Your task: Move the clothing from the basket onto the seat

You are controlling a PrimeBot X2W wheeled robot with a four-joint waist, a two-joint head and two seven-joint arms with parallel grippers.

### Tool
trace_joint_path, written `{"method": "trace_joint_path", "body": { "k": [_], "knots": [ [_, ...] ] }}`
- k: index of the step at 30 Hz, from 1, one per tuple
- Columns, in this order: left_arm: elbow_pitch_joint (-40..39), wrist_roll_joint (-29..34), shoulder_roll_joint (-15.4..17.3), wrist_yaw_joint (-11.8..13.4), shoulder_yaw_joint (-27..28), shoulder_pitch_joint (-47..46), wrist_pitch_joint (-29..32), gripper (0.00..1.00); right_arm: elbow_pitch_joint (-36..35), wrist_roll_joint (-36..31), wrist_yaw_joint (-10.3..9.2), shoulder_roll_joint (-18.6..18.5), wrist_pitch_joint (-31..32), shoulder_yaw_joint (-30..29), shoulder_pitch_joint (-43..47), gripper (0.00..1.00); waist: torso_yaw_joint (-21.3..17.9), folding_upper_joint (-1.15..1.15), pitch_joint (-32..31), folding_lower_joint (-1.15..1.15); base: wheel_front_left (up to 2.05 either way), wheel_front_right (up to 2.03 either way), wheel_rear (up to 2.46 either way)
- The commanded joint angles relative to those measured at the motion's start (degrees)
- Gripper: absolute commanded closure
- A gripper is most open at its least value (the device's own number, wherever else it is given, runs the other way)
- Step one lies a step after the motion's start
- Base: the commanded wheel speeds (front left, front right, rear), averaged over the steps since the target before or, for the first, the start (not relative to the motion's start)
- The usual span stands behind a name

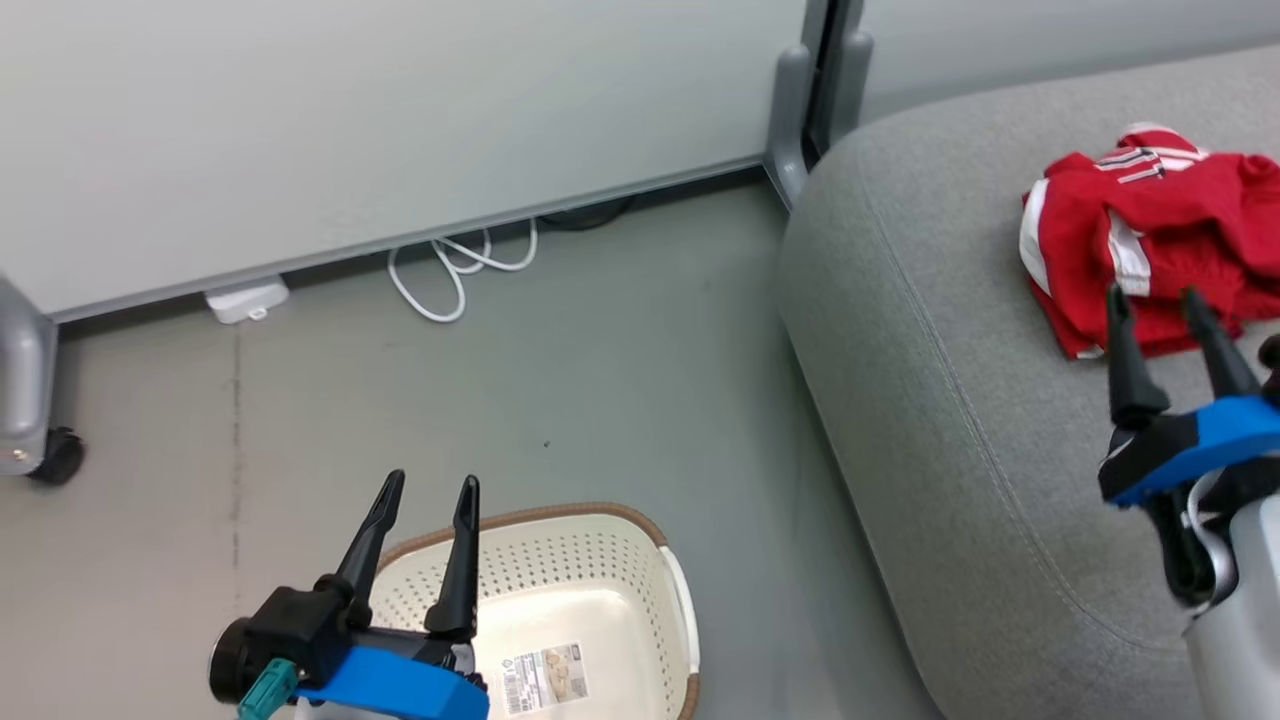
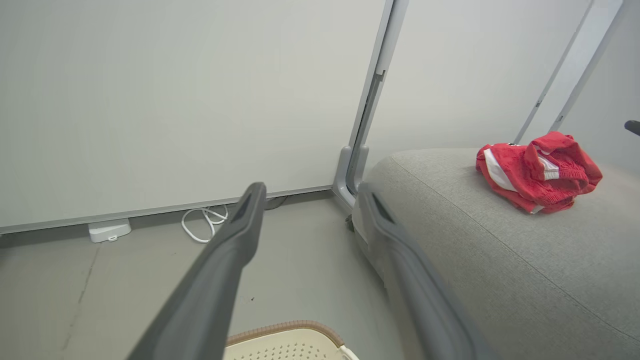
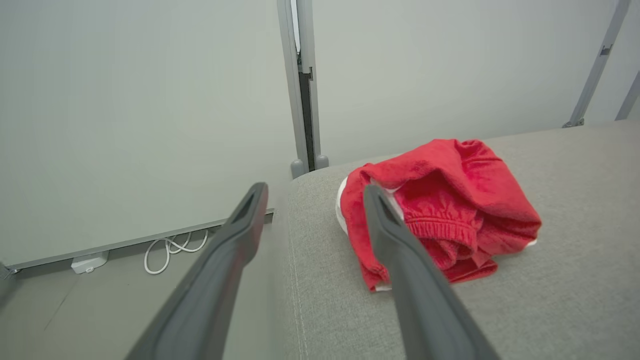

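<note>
And there is the clothing (image 1: 1150,250), a crumpled red heap with white stripes, lying on the seat (image 1: 950,400) towards its far right side, well apart from the basket (image 1: 640,520). The basket stands on the floor just beside the seat's front corner. What shows of its inside is bare cream plastic, with no red anywhere, though its near end is cut off by the picture's edge. By that reading the job looks all but done: clothes out, clothes on the cushion. Whether the heap is one garment or two cannot be told from the bundle.

The right gripper (image 1: 1152,295) hangs over the seat at the near edge of the heap, fingers spread and nothing between them. The left gripper (image 1: 432,485) hovers above the basket, likewise spread and empty.

As for writing, a sticker (image 1: 545,680) lies on the basket's floor with a barcode and a small picture, its print too small to read. The garment's top fold carries black-and-white marks (image 1: 1135,165), also unreadable.
</note>
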Motion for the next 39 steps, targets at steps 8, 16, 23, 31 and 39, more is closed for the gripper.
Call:
{"method": "trace_joint_path", "body": {
  "k": [8,16,23,31,39],
  "knots": [
    [0.80,0.83,-1.26,-0.32,5.01,2.61,-0.25,0.00,-11.35,-4.53,0.03,1.95,3.74,0.71,10.16,0.00,4.92,-0.01,-4.36,0.01,0.00,0.00,0.00],
    [2.66,2.15,-1.82,-0.46,8.41,3.52,-0.20,0.00,-18.85,-8.17,0.03,7.46,6.05,-2.75,17.37,0.00,8.23,-0.01,-5.86,0.01,0.00,0.00,0.00],
    [5.23,2.72,-2.30,-0.55,10.65,4.46,-0.21,0.00,-21.52,-9.14,0.03,11.07,6.77,-3.74,22.95,0.00,10.62,-0.01,-7.34,0.01,0.00,0.00,0.00],
    [7.88,2.66,-2.64,-0.65,12.19,2.92,-0.21,0.00,-22.65,-9.76,0.03,12.34,6.83,-2.15,26.13,0.00,11.54,-0.01,-7.89,0.01,0.00,0.00,0.00],
    [9.25,2.91,-2.65,-0.70,12.26,1.79,-0.22,0.00,-22.33,-7.87,0.03,12.47,6.51,0.05,27.26,0.00,11.00,-0.01,-7.89,0.01,0.00,0.00,0.00]
  ]
}}
